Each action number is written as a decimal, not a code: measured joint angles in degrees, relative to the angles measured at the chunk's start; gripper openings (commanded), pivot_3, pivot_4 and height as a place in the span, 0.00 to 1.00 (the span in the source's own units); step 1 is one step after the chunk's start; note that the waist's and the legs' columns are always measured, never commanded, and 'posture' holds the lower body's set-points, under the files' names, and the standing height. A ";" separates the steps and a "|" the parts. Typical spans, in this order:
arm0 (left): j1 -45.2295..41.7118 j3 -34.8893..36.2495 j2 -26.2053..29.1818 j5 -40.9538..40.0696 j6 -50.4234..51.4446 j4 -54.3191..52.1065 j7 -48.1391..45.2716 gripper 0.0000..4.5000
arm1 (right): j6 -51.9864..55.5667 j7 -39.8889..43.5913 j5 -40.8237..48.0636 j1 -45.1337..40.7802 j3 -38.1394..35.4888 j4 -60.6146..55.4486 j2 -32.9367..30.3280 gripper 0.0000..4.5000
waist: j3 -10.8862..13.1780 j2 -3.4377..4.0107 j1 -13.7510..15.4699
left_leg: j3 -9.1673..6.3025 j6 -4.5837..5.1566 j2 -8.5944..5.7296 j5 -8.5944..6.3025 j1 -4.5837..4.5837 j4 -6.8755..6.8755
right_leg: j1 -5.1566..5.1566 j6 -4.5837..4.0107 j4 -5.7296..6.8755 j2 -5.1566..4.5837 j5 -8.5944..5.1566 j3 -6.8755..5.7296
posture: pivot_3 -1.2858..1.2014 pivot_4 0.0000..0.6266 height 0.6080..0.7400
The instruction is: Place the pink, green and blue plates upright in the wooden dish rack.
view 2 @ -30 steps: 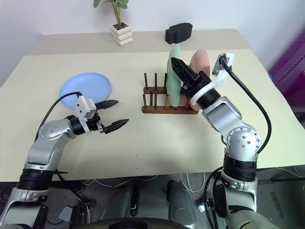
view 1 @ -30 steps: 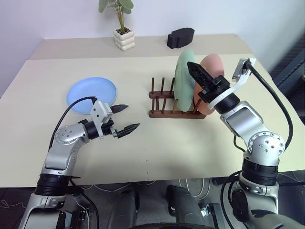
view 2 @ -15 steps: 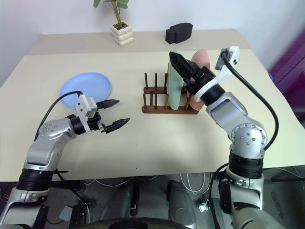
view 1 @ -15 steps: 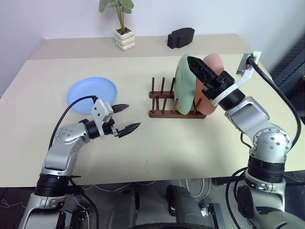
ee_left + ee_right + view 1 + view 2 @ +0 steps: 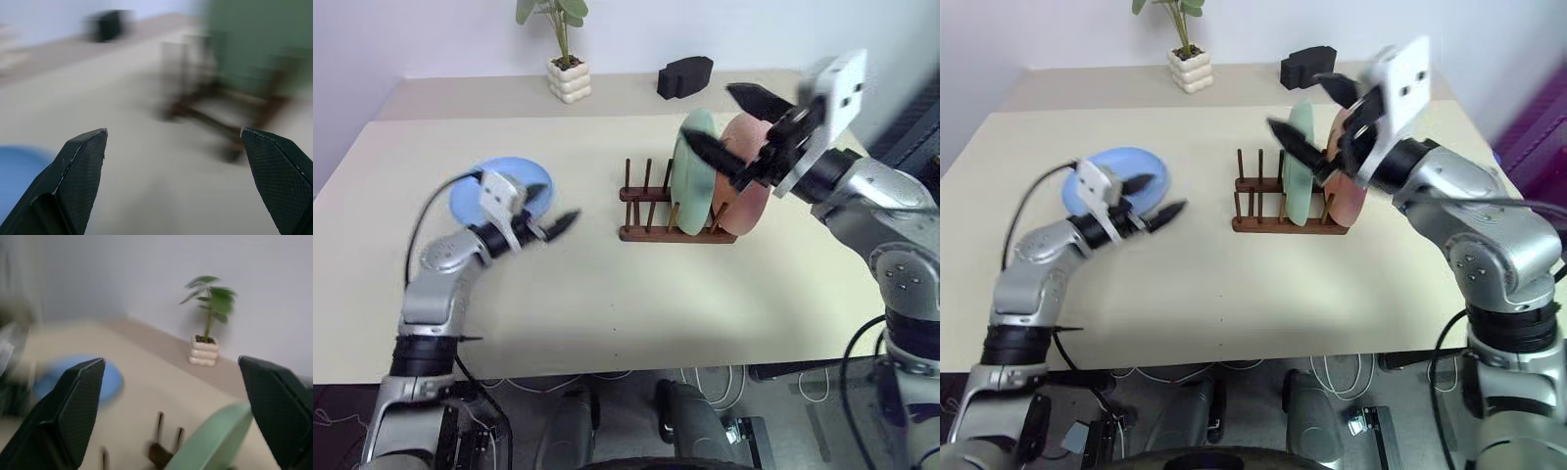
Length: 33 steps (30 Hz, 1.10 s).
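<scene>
Two plates racked, one to go. Green plate [image 5: 693, 171] and pink plate [image 5: 747, 174] upright side by side in the wooden rack [image 5: 651, 208], at its right end, empty pegs free on the left. Blue plate [image 5: 470, 196] flat on the counter [image 5: 607, 304], well apart from the rack, on the robot's left. Right hand [image 5: 729, 119] above the racked plates, fingers spread wide, holding nothing. Left hand [image 5: 551, 219] just beside the blue plate's near edge, fingers spread too, empty. Step in hand, by the look of it: fetching the blue plate. Next move likely calls for slipping a finger under the rim, pinching, tipping upright, then sliding between free pegs left of the green plate.
</scene>
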 measured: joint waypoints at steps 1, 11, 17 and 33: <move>-1.36 0.79 0.42 1.19 0.17 1.97 2.61 1.00 | -1.12 1.91 -2.75 0.01 2.06 -0.20 -0.40 0.99 | 0.01 -0.01 -0.13 | 0.01 0.01 0.00 0.00 0.00 -0.01 | 0.00 0.04 0.00 0.00 0.03 0.00 | 0.52 0.24 1.00; -10.94 8.90 2.66 5.94 8.66 20.86 22.62 1.00 | -6.23 10.85 -14.58 0.58 8.00 -0.23 3.93 0.99 | 0.07 -0.18 0.29 | -0.01 0.00 -0.09 0.00 -0.22 0.03 | -0.12 0.31 0.00 -0.09 0.26 -0.02 | 0.52 0.24 1.00; -14.68 8.93 3.67 7.62 11.51 30.63 26.49 1.00 | -6.48 13.29 -17.08 1.54 8.79 -0.94 5.95 0.99 | 0.06 -0.23 0.37 | -0.05 -0.01 -0.11 0.01 -0.25 0.06 | -0.12 0.31 0.01 -0.11 0.26 -0.05 | 0.52 0.24 1.00; -18.74 7.64 4.12 9.29 10.26 35.90 24.56 0.01 | -5.78 16.09 -21.37 3.77 9.33 -2.84 7.18 0.99 | 0.04 -0.24 0.36 | -0.04 -0.04 -0.11 0.02 -0.16 0.06 | -0.08 0.30 0.09 -0.14 0.27 -0.06 | 0.52 0.24 1.00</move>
